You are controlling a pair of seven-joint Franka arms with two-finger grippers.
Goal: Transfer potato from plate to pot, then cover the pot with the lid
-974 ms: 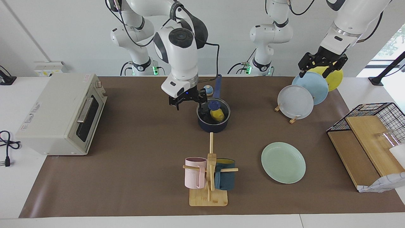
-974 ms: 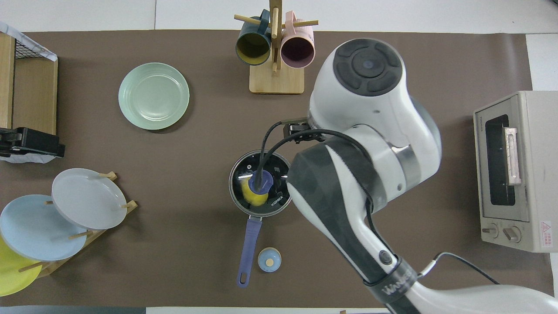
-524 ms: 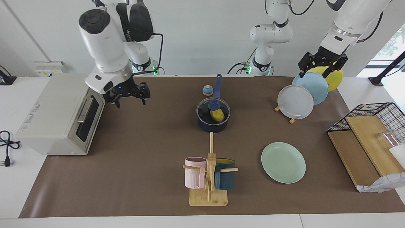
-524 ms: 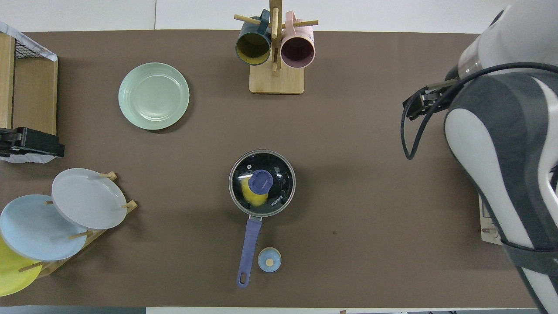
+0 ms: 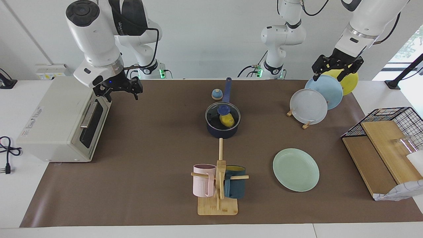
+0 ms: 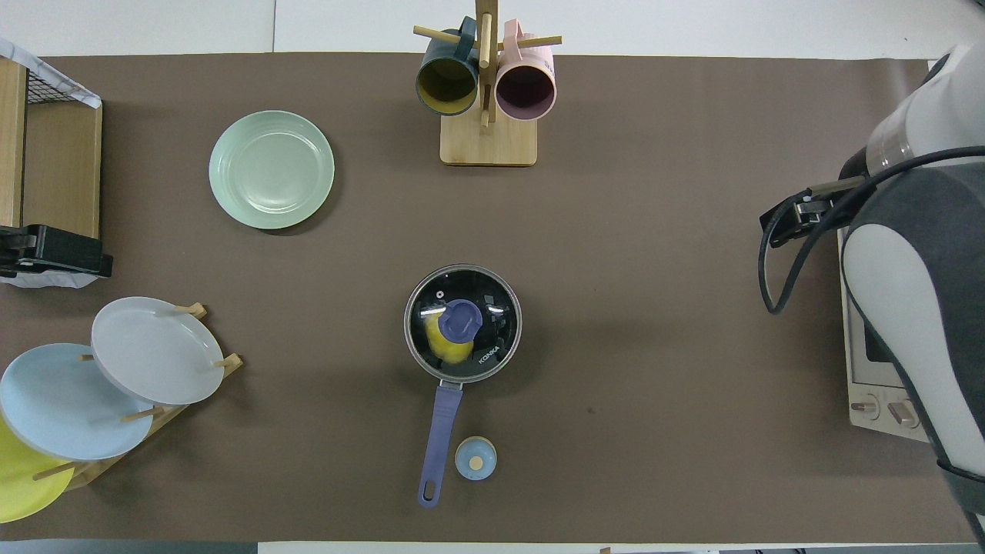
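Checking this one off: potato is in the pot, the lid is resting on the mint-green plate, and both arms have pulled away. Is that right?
Not quite. The lid sits on the pot, covering the potato; the overhead view shows it closing the rim. The mint-green plate holds nothing. The rest stands: the right pincer is over the toaster oven's front edge, and the left pincer waits above the plate rack.
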